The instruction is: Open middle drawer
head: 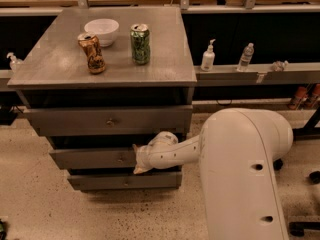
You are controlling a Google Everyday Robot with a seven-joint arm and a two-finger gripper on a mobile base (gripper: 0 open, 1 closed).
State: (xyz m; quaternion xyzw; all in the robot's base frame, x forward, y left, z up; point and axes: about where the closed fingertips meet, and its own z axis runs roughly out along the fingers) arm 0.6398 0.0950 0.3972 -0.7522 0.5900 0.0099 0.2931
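The grey cabinet [65, 64] has three drawer fronts stacked below its top. The middle drawer [90, 158] is a long grey panel with a small round knob [120, 158] at its centre. My gripper [138, 160] sits at the end of the white arm [175, 151], right against the middle drawer's front, just right of the knob. The gripper's body hides the right part of that panel. The top drawer [107, 120] and bottom drawer [125, 180] look shut.
On the cabinet top stand a white bowl [101, 31], a green can [140, 44] and a crushed brown can [92, 53]. A ledge at right holds a pump bottle [208, 56] and a water bottle [245, 57]. My large white arm housing [245, 174] fills the lower right.
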